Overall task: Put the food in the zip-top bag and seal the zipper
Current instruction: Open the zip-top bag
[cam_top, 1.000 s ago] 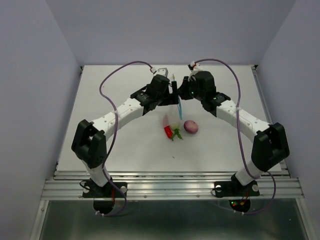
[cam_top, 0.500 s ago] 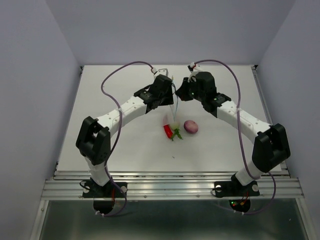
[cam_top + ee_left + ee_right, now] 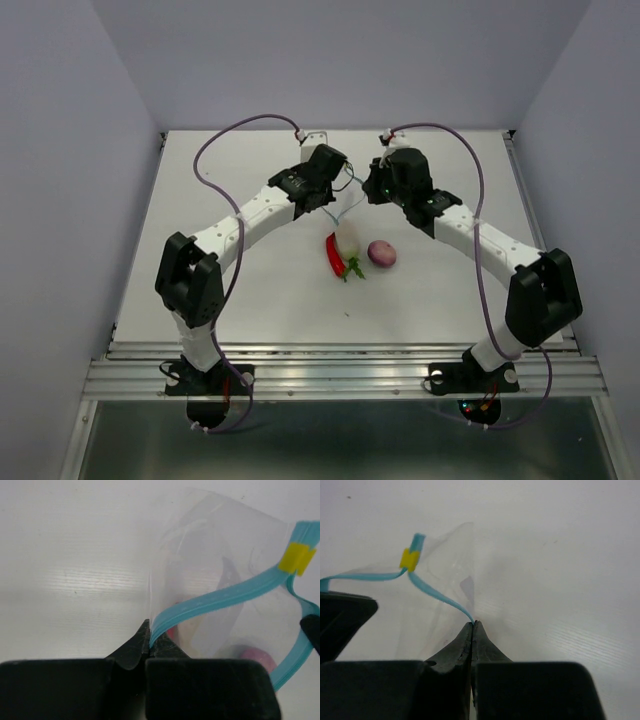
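Note:
The clear zip-top bag hangs above the table between my two grippers. My left gripper is shut on one lip of the light-blue zipper. My right gripper is shut on the other lip, so the mouth gapes. A yellow tab sits where the lips meet. From above, the left gripper and right gripper face each other at mid-table. On the table just in front of them lies the food: a white vegetable, a red chili and a purplish ball.
Both arms arch in from the near edge, and their purple cables loop over the back of the white table. Grey walls close in the table on the left, right and rear.
My left gripper has closed on the zipper strip and drawn leftward. The bag has gone from a narrow hanging strip to a spread mouth. The white vegetable now shows plainly.

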{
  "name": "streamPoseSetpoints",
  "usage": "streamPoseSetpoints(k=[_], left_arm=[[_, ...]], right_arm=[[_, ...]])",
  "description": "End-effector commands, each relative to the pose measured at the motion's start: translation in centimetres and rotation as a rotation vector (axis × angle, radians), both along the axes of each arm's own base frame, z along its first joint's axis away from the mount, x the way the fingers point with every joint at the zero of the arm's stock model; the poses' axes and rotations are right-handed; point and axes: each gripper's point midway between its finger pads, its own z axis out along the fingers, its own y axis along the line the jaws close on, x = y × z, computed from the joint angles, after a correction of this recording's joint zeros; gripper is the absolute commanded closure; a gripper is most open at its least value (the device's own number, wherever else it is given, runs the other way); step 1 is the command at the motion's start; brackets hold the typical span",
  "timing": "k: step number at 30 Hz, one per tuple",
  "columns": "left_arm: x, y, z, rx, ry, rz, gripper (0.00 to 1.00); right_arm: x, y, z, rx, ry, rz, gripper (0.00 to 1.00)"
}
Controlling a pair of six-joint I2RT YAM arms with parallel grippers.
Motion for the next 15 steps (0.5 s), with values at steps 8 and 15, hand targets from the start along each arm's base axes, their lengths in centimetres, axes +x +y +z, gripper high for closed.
streamPoseSetpoints(k=[8, 15], left_arm=[[-0.1, 4.3, 2.0, 0.085, -0.035, 0.111, 1.00], [1.1, 2.3, 0.9, 0.075, -0.016, 0.045, 1.00]], right_arm=[[3.5, -2.4, -4.5, -0.171, 0.035, -0.171, 0.99], [2.3, 4.5, -1.3, 0.050, 0.032, 0.153, 0.99]])
